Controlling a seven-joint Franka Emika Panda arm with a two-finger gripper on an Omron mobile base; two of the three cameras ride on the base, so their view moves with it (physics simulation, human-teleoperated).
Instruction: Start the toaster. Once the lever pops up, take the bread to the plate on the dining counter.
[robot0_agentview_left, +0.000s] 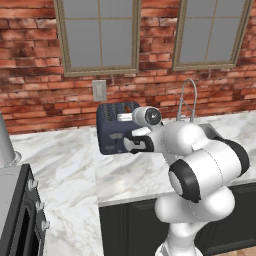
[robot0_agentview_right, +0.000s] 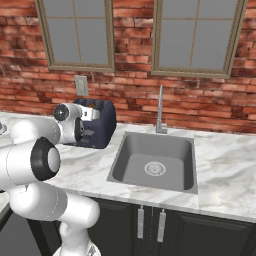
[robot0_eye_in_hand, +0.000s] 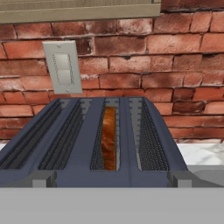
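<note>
The dark navy toaster (robot0_agentview_left: 111, 131) stands on the marble worktop against the brick wall, also seen from the other side as the toaster (robot0_agentview_right: 102, 125). From the hand, the toaster (robot0_eye_in_hand: 87, 144) is seen from its front, looking down along its four slots. The brown bread (robot0_eye_in_hand: 109, 138) sits low in the third slot from the left. Its top edge shows as an orange patch on the bread (robot0_agentview_left: 128, 107). My gripper (robot0_agentview_left: 137, 145) hangs open right in front of the toaster's face, holding nothing. The plate and the dining counter are out of view.
A steel sink (robot0_agentview_right: 152, 160) with a tall faucet (robot0_agentview_right: 160, 112) lies right of the toaster. A wall outlet (robot0_eye_in_hand: 63, 65) sits just behind it, under two windows. A stove (robot0_agentview_left: 17, 210) stands at the worktop's left end. Open marble (robot0_agentview_left: 65, 165) spreads before the toaster.
</note>
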